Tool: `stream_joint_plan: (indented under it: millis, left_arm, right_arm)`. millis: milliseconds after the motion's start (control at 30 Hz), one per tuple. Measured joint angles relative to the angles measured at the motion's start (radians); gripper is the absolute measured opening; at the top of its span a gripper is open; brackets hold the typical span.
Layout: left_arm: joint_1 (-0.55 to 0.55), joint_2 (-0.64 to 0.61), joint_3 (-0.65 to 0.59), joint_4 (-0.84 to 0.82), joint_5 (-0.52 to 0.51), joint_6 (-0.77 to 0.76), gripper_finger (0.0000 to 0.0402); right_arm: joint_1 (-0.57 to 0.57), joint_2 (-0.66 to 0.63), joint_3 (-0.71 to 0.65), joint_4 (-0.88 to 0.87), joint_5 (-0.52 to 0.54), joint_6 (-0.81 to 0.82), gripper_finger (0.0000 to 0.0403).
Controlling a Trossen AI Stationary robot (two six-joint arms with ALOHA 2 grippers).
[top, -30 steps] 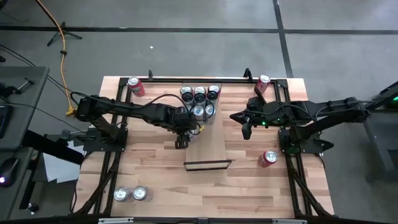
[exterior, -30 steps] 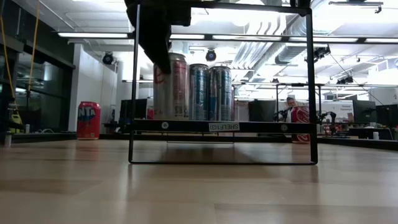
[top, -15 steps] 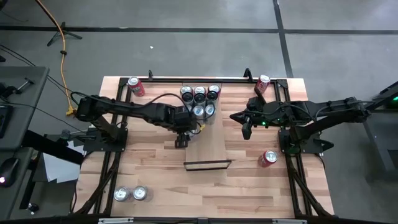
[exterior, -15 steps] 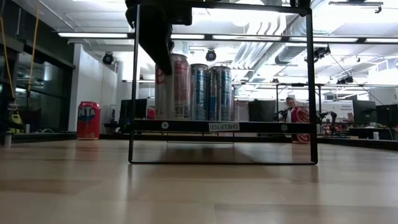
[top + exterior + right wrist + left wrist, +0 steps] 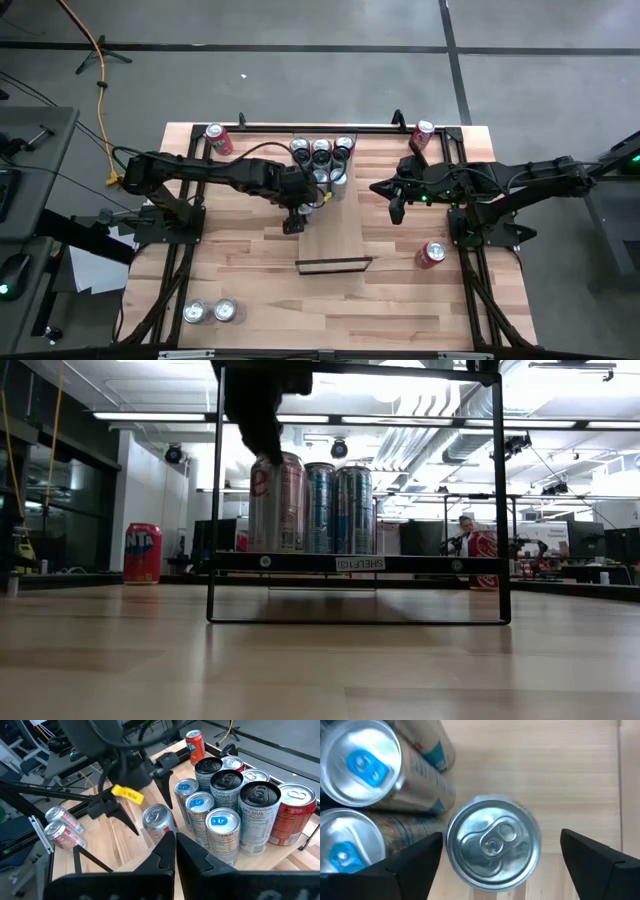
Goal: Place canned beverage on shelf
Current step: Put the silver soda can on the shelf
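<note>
A silver canned beverage [image 5: 492, 842] stands upright on the shelf [image 5: 340, 235], in front of a cluster of several cans [image 5: 321, 150] at the shelf's far end. The low view shows the silver can [image 5: 275, 500] as the leftmost one on the board [image 5: 360, 563]. My left gripper [image 5: 501, 840] hangs open just above it, one finger [image 5: 125, 820] on each side of the can [image 5: 157, 820], with a gap at each. My right gripper [image 5: 395, 210] hovers shut to the right of the shelf, holding nothing.
Red cans stand at the table's far left [image 5: 217, 138] and far right [image 5: 423, 133], and another [image 5: 432, 253] stands near the right arm's base. Two silver cans [image 5: 210, 312] stand at the near left corner. The shelf's near half is bare board.
My left gripper has let go of the silver can and risen a little. In the low view its finger lay over the can's upper side a second ago and now ends at the rim. The can stays upright on the shelf.
</note>
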Motion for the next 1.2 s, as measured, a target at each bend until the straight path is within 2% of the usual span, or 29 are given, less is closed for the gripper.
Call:
stream_joint_plan:
  millis: [167, 267, 400, 533, 700, 800, 900, 1033, 1100, 1200]
  left_arm:
    - [-0.004, -0.001, 0.119, -0.092, 0.022, 0.032, 0.0356]
    - [-0.007, -0.010, 0.190, -0.151, 0.024, -0.018, 0.0356]
    - [-0.040, -0.072, 0.202, -0.136, 0.020, -0.083, 0.0356]
    - [-0.111, -0.154, 0.115, -0.021, -0.023, -0.160, 0.0356]
    - [-0.216, -0.251, -0.089, 0.186, -0.058, -0.269, 0.0356]
    - [-0.258, -0.275, -0.195, 0.297, -0.048, -0.341, 0.0356]
    - [-0.290, -0.272, -0.252, 0.357, -0.082, -0.337, 0.0350]
    - [-0.306, -0.222, -0.269, 0.334, -0.221, -0.291, 0.0301]
    - [-0.302, -0.194, -0.269, 0.343, -0.276, -0.309, 0.0254]
    - [-0.291, -0.167, -0.267, 0.360, -0.295, -0.324, 0.0161]
  right_arm:
    - [0.000, 0.000, 0.000, 0.000, 0.000, 0.000, 0.0000]
    - [0.000, 0.000, 0.000, 0.000, 0.000, 0.000, 0.0000]
    - [0.000, 0.000, 0.000, 0.000, 0.000, 0.000, 0.0000]
    - [0.000, -0.001, 0.000, -0.004, 0.001, 0.000, 0.0000]
    - [0.000, 0.000, 0.000, -0.009, 0.020, 0.000, 0.0000]
    - [0.000, -0.001, 0.000, -0.012, 0.020, 0.019, 0.0000]
    - [0.000, -0.001, 0.000, -0.016, 0.020, 0.022, 0.0000]
    - [0.000, -0.001, 0.000, -0.016, 0.020, 0.021, 0.0000]
    - [0.000, 0.000, -0.004, -0.017, 0.020, 0.023, 0.0000]
    - [0.000, 0.000, -0.004, -0.022, 0.020, 0.043, 0.0000]
